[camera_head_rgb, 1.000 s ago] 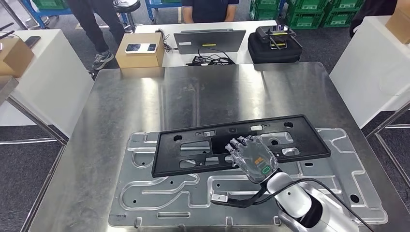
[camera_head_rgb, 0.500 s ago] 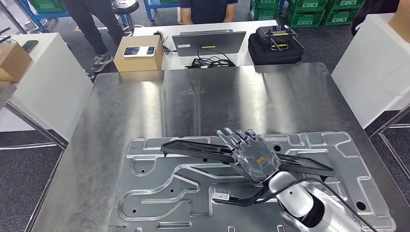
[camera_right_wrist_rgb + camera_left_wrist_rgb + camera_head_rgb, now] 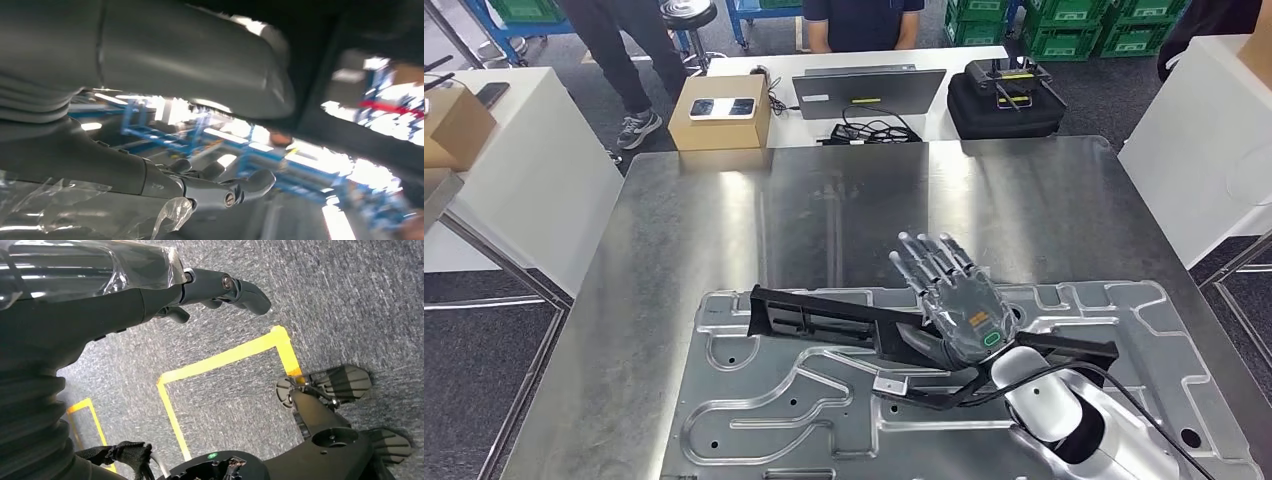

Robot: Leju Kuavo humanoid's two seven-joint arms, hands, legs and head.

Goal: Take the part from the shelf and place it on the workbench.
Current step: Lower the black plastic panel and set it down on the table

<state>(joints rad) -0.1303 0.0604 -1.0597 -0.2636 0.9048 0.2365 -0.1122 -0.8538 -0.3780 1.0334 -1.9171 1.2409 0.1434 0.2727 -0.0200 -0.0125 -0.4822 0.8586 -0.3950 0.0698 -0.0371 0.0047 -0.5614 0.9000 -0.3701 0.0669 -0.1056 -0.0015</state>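
Note:
The long black plastic part (image 3: 824, 312) lies tilted on the stamped metal plate (image 3: 754, 400) that rests on the steel workbench (image 3: 724, 220). Its left end stands a little off the plate. My right hand (image 3: 954, 295) is over the part's middle, fingers straight, spread and lifted away from it. In the right wrist view the hand's (image 3: 210, 190) dark fingers and thick thumb (image 3: 190, 60) have nothing between them, and the dark part (image 3: 380, 75) lies beyond the thumb. My left hand (image 3: 220, 287) hangs over the grey floor and holds nothing.
Behind the workbench a table carries a cardboard box (image 3: 720, 112) with two phones, a laptop (image 3: 864, 90) and a black case (image 3: 1006, 95). White tables stand at the left (image 3: 524, 170) and right (image 3: 1194, 150). People (image 3: 862, 20) stand at the back.
The part went from facing me to tilted low onto the plate. My right hand's fingers lifted off it and straightened. The view shifted slightly.

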